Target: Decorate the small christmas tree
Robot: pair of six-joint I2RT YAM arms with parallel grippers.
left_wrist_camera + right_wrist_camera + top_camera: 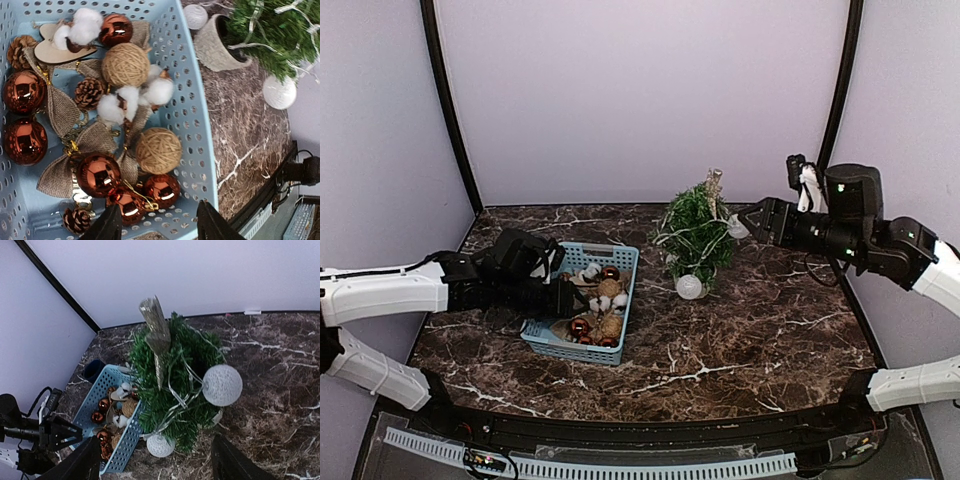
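Observation:
The small christmas tree (695, 235) stands mid-table in a pale round pot (215, 45), wound with a silvery string, white balls (222, 385) and a glittery topper (155, 335). My right gripper (740, 222) hovers open at the tree's right side, nothing between its fingers (90, 462). Left of the tree, a blue basket (570, 350) holds copper baubles (162, 190), twine balls (158, 150), pine cones, cotton bolls and burlap bows. My left gripper (157, 212) is open over the basket's near end, just above two copper baubles and touching none.
A white ball (689, 287) lies on the marble by the pot. A dark cup-like thing (92, 371) sits beyond the basket's far corner. White backdrop panels close the back and sides. A slotted cable tray (590, 465) runs along the front edge.

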